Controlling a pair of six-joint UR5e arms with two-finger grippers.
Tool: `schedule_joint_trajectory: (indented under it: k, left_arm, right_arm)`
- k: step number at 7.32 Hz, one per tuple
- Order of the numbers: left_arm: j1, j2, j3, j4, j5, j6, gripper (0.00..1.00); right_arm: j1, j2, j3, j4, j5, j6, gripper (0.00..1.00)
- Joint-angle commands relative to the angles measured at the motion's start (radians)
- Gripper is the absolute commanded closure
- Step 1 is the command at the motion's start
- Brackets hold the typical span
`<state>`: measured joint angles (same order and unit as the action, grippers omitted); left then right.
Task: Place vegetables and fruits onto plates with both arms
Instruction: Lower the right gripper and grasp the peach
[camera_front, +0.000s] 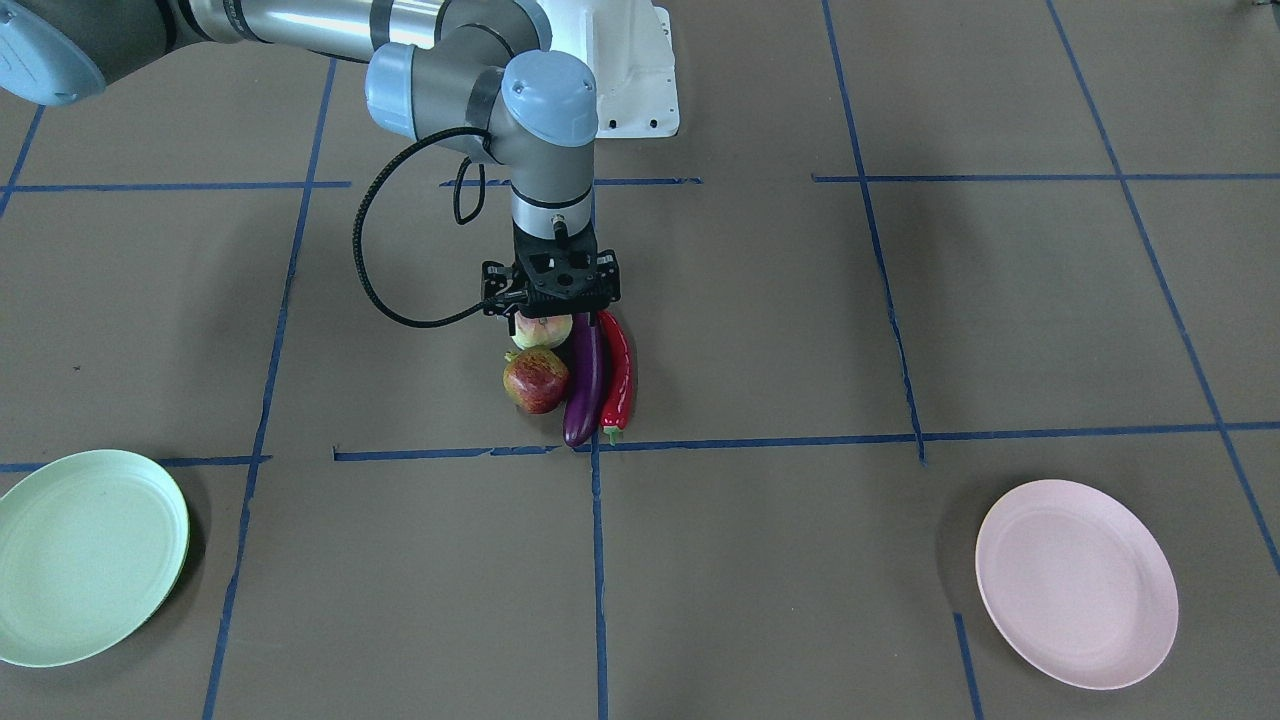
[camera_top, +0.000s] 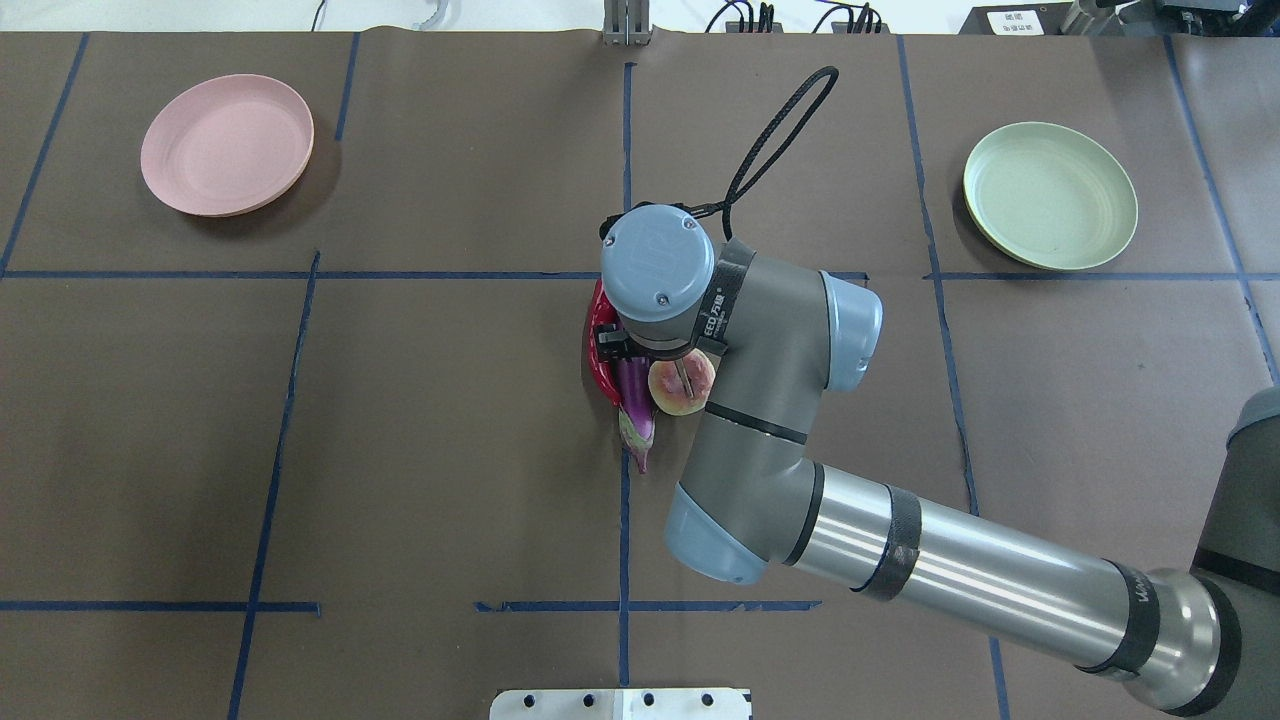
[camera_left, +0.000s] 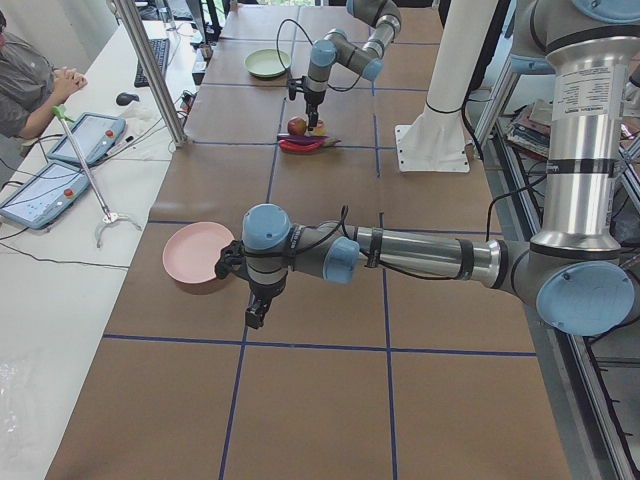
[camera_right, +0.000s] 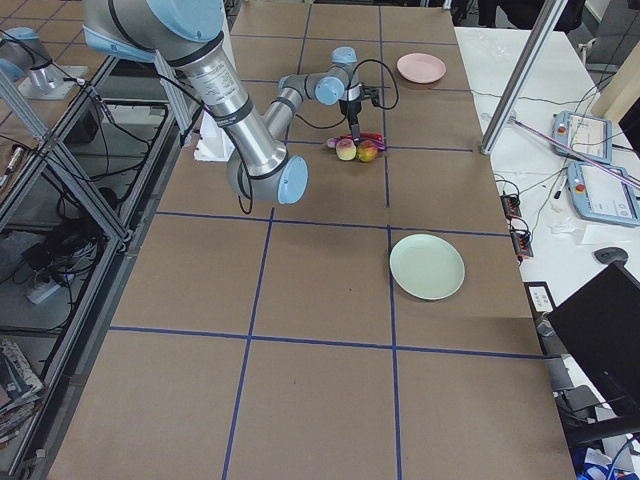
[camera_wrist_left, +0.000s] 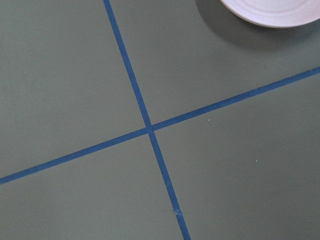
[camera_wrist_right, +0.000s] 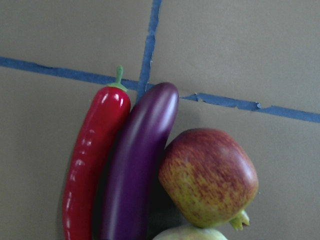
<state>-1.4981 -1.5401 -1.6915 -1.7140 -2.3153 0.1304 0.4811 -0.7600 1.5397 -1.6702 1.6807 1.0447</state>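
The peach (camera_front: 541, 330), pomegranate (camera_front: 536, 380), purple eggplant (camera_front: 587, 380) and red chili (camera_front: 617, 375) lie bunched together at the table's middle. My right gripper (camera_front: 550, 305) hangs open directly over the peach, fingers pointing down and holding nothing. The right wrist view shows the chili (camera_wrist_right: 92, 165), eggplant (camera_wrist_right: 137, 165) and pomegranate (camera_wrist_right: 207, 177), with the peach's top at the bottom edge. The green plate (camera_top: 1050, 195) and pink plate (camera_top: 228, 158) are both bare. My left gripper (camera_left: 254, 318) hovers beside the pink plate (camera_left: 197, 252); whether it is open or shut I cannot tell.
Blue tape lines (camera_front: 598, 560) grid the brown table. The white base block (camera_front: 640, 80) stands at the robot's edge. A black cable (camera_top: 770, 140) loops off the right wrist. A person (camera_left: 30, 90) sits at a side table with tablets (camera_left: 45, 190).
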Motion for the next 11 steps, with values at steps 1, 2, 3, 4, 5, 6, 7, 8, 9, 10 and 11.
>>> schedule_joint_trajectory:
  k: [1, 2, 3, 4, 5, 6, 7, 8, 9, 10, 11]
  left_arm:
    - [0.005, 0.0, 0.0, -0.001, 0.0, 0.0, 0.0]
    - [0.005, 0.0, 0.001, -0.001, 0.0, 0.0, 0.0]
    - [0.005, 0.0, 0.001, -0.001, 0.0, 0.0, 0.0]
    - [0.005, 0.0, 0.001, -0.001, 0.0, 0.0, 0.0]
    - [0.005, 0.0, 0.001, -0.001, 0.0, 0.0, 0.0]
    - [0.005, 0.0, 0.001, -0.001, 0.0, 0.0, 0.0]
    - [0.005, 0.002, 0.001, -0.001, 0.0, 0.0, 0.0]
    - [0.005, 0.002, 0.0, -0.002, 0.0, 0.002, 0.0]
    - [0.005, 0.002, 0.0, -0.002, -0.001, 0.002, 0.0]
    - [0.005, 0.002, 0.0, -0.002, -0.001, 0.002, 0.0]
    - [0.005, 0.002, 0.0, -0.002, -0.001, 0.002, 0.0]
  right_arm:
    - [-0.025, -0.004, -0.001, -0.065, -0.03, -0.011, 0.0]
    - [-0.039, -0.011, -0.004, -0.065, -0.032, -0.011, 0.0]
    - [-0.051, -0.016, -0.004, -0.065, -0.036, -0.011, 0.0]
    - [-0.053, -0.015, -0.006, -0.065, -0.036, -0.011, 0.0]
    - [-0.052, -0.015, -0.007, -0.065, -0.036, -0.011, 0.04]
    - [-0.047, -0.012, -0.004, -0.066, -0.033, -0.021, 0.41]
    - [-0.026, -0.01, 0.011, -0.083, -0.02, -0.032, 0.72]
    - [-0.004, -0.007, 0.072, -0.156, -0.016, -0.061, 0.76]
    - [0.032, -0.01, 0.179, -0.281, 0.02, -0.134, 0.76]
    - [0.078, -0.019, 0.262, -0.374, 0.055, -0.202, 0.76]
    - [0.133, -0.057, 0.296, -0.381, 0.086, -0.288, 0.75]
